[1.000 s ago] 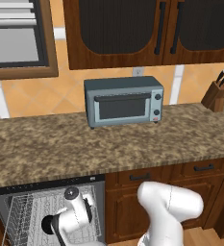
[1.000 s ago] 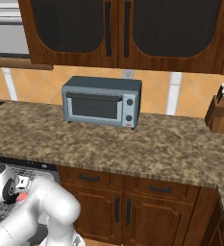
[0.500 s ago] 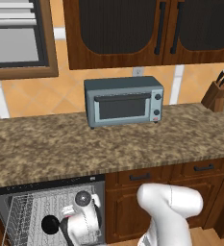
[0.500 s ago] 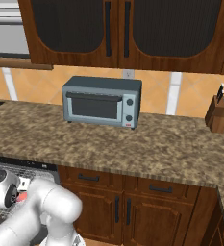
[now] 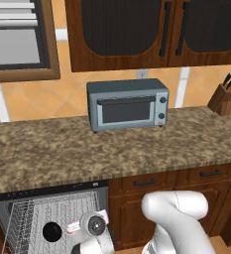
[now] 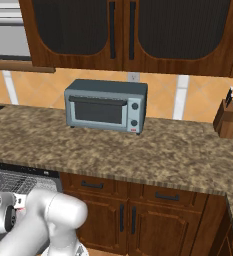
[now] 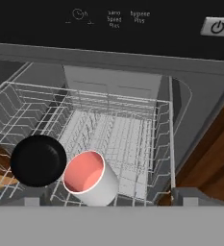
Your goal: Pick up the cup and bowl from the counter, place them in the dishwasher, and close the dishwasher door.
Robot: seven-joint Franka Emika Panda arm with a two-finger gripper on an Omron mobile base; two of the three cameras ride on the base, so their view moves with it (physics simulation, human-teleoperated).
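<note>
Since both dishes are seen lying in the rack, only the door is judged left to be shut.
Cup (image 7: 90, 178): resting in the white wire rack (image 7: 132, 129) of the dishwasher (image 7: 132, 48), pink inside turned up and toward the camera, at about 6 o'clock in the hand view.
Bowl (image 7: 38, 160): just beside the cup at its 9 o'clock, touching or nearly so; contact cannot be settled. Its dark round is also seen in the rack from the left base view.
Jaws: spread as wide as they go, nothing held; the fingertips show at the lower left and lower right of the hand view.
Surface (image 5: 112, 149): no dishes seen on it; toaster oven (image 5: 128, 104) and knife block (image 5: 225, 96) at the back.
Door: not made out in these pictures.
Risk 1: the cup looks tipped; a jolt from a hard door slam could roll it against the bowl.
Risk 2: the rack appears drawn forward; the door could jam on it if swung up first.
Risk 3: the wrist hangs low near the rack front, and wire could be snagged on withdrawal.
</note>
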